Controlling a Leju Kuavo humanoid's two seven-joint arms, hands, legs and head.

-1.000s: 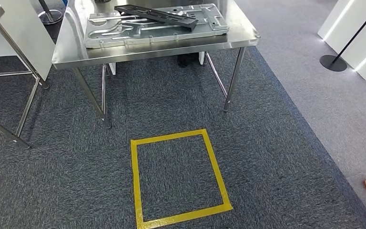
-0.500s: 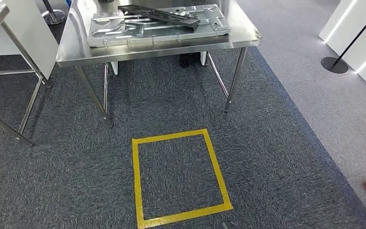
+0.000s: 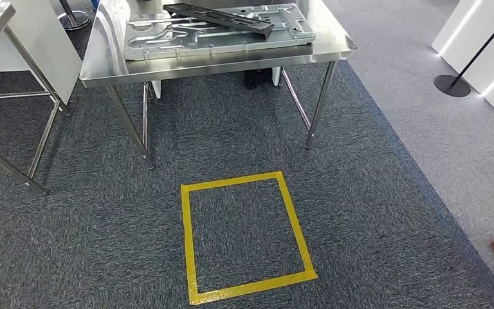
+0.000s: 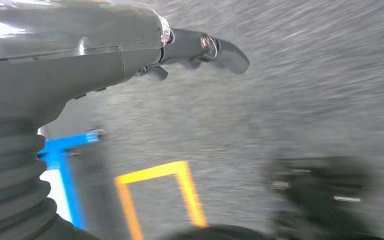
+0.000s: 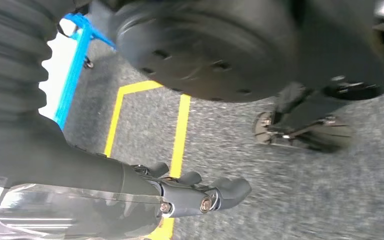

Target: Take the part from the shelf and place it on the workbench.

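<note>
The black part (image 3: 222,18) lies across the silver plate (image 3: 219,32) on the workbench (image 3: 231,59) at twelve o'clock. Left hand (image 4: 195,47) and right hand (image 5: 195,192) hang empty (fingers loosely apart).

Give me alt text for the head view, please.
A steel workbench holds a silver stamped metal panel with a long black part lying across it. Before it, a yellow tape square marks grey carpet.

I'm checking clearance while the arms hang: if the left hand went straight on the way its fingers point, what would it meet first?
Probably just the grey carpet. The left hand holds nothing, and nothing shows ahead of its fingertips; the picture is blurred, so depth is uncertain.
</note>
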